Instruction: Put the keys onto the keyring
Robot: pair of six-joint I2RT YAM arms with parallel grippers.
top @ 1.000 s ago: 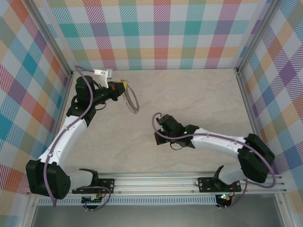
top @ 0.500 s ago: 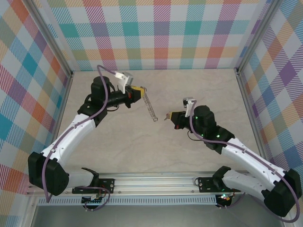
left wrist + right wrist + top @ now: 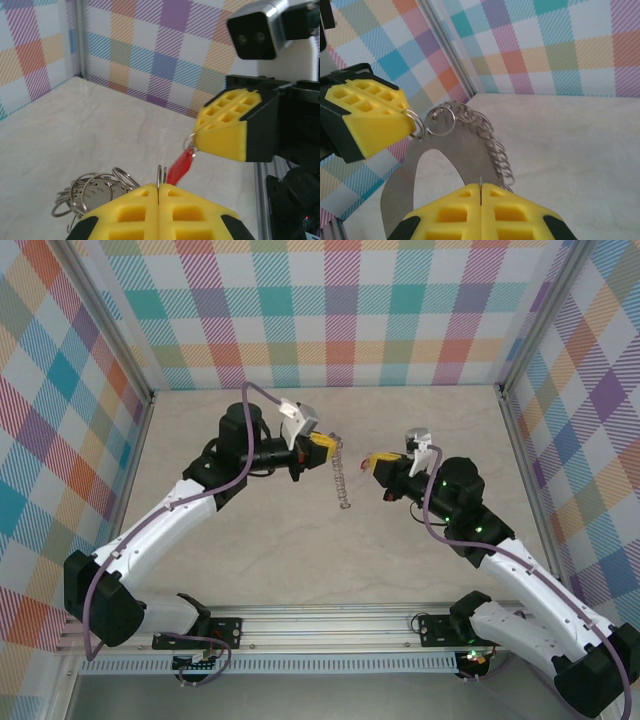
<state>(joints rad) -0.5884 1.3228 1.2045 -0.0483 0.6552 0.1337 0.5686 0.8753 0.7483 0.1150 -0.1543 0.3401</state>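
Note:
My left gripper (image 3: 331,448) is shut on one small loop of the keyring (image 3: 343,481), which hangs down from it above the middle of the table. In the right wrist view the keyring (image 3: 445,150) shows as a flat grey ring fringed with loops, pinched by the left gripper (image 3: 411,127). Just to its right, my right gripper (image 3: 372,462) is shut on the keys. The red-headed key (image 3: 181,167) dangles from the right gripper (image 3: 196,140), close beside my left gripper (image 3: 159,189). A thin metal sliver sticks out of my right gripper (image 3: 481,189).
Checked walls enclose the marble table (image 3: 300,550) on three sides, with metal posts (image 3: 512,430) at the corners. The arm bases sit on a rail (image 3: 330,625) at the near edge.
The left gripper has carried the keyring rightward toward the middle. The right gripper has risen from the table with the key and moved up to face it.

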